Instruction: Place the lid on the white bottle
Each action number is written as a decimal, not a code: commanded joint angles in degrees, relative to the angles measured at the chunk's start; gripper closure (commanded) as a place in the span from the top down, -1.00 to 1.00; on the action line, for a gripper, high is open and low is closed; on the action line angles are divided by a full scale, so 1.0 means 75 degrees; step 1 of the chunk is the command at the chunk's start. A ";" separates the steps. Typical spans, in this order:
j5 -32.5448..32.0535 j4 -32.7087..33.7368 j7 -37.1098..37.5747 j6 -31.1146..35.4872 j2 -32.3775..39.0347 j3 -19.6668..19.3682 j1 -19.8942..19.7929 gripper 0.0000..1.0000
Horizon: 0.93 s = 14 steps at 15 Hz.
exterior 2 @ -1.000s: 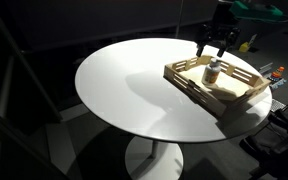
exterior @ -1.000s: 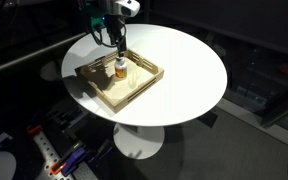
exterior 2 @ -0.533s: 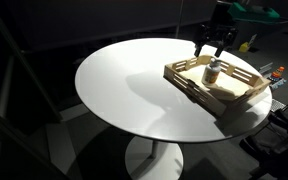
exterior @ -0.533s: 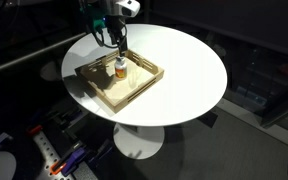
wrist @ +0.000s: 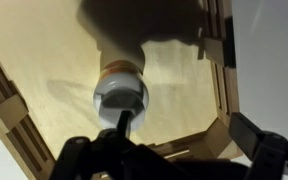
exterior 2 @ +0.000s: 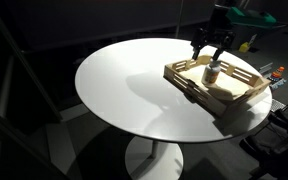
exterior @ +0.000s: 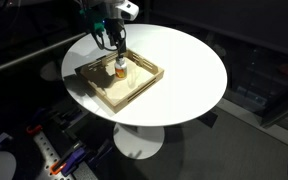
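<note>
Over the wooden tray (wrist: pixel 220 100), your fingers (wrist: pixel 266 150) hang wide open, empty. The white bottle (wrist: pixel 119 72) stands at eleven o'clock, the lid (wrist: pixel 121 97) seemingly seated. Next, lift straight clear.

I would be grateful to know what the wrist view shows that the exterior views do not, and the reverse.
Only the wrist view: the round white top of the small orange-and-white pill bottle, seen close from above. Only the exterior views: the whole round white table on its pedestal. Both: the bottle standing inside the slatted wooden tray, with the black robot gripper above it.
</note>
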 commanded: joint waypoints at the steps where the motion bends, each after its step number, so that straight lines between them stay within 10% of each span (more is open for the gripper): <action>1: 0.0248 0.0106 -0.0334 0.0050 0.0085 0.0117 -0.0130 1.00; 14: -0.0023 -0.0040 -0.0145 -0.1410 -0.0719 -0.0033 -0.0140 1.00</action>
